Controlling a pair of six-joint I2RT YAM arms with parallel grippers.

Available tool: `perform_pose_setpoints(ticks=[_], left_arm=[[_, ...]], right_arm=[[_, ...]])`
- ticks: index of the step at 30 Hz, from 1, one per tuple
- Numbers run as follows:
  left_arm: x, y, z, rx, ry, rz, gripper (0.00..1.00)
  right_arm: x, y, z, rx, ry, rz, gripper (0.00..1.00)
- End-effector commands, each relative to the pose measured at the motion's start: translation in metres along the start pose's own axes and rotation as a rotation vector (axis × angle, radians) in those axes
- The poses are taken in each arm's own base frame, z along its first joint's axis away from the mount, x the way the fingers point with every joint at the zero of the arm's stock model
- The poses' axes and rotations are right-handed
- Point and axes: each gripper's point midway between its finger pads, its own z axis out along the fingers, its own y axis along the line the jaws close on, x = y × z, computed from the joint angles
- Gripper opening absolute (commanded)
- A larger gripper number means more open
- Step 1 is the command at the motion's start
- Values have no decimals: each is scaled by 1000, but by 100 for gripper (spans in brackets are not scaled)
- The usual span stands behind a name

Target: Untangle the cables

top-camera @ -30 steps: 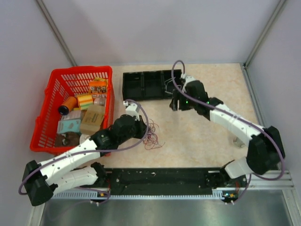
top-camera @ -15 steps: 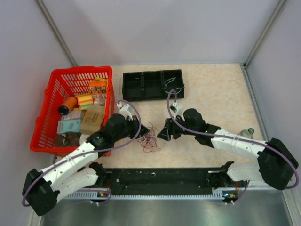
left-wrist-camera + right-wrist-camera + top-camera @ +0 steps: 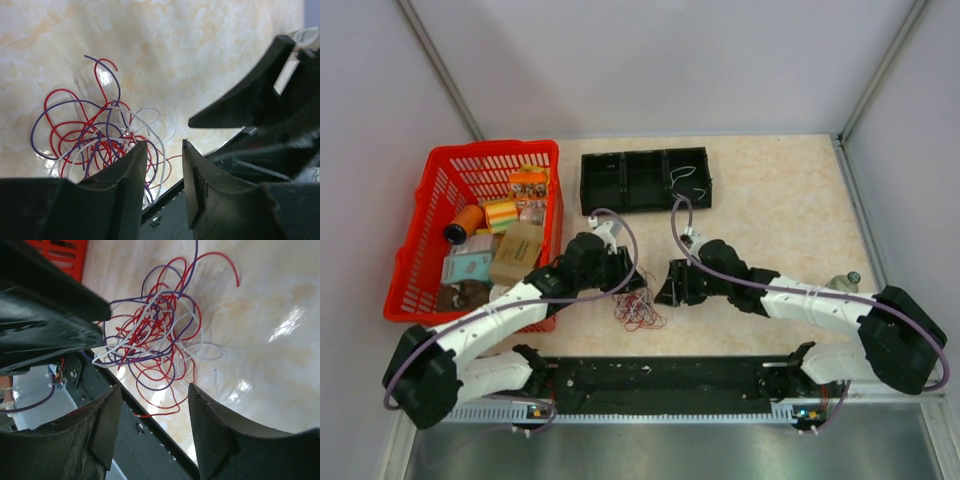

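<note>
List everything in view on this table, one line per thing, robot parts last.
tangle of thin red, white and purple cables: one, mixed colours, on the table near the two claws
red plastic lattice basket: one, red, far left
boxes and packets: several, tan, teal, orange and yellow, inside the basket
black three-compartment tray: one, black, far centre
thin white wire: one, white, in the tray's right compartment
small pale bottle: one, pale, right edge by the right arm
beige marbled table: one, beige, under everything
left claw: one, black, open, beside the tangle
right claw: one, black, open, facing the tangle
</note>
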Motion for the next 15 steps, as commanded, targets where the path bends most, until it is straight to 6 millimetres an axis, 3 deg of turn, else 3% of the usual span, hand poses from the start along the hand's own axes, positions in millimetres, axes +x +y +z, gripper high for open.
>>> perform_pose_setpoints(ticks=[1, 3, 5, 10, 15], left_arm=[[16, 4, 13, -27, 114, 0, 37], [20, 6, 15, -26, 111, -6, 36], [21, 7, 13, -26, 96, -15, 32], [17, -7, 0, 69, 36, 0, 47], [6, -4, -19, 25, -32, 10, 57]], right_arm=[[12, 4, 3, 39, 13, 38, 54], [15, -14, 2, 119, 15, 60, 50], [14, -15, 1, 122, 9, 55, 50], [0, 17, 4, -63, -51, 12, 52], [-11, 53, 10, -218, -74, 143, 49]])
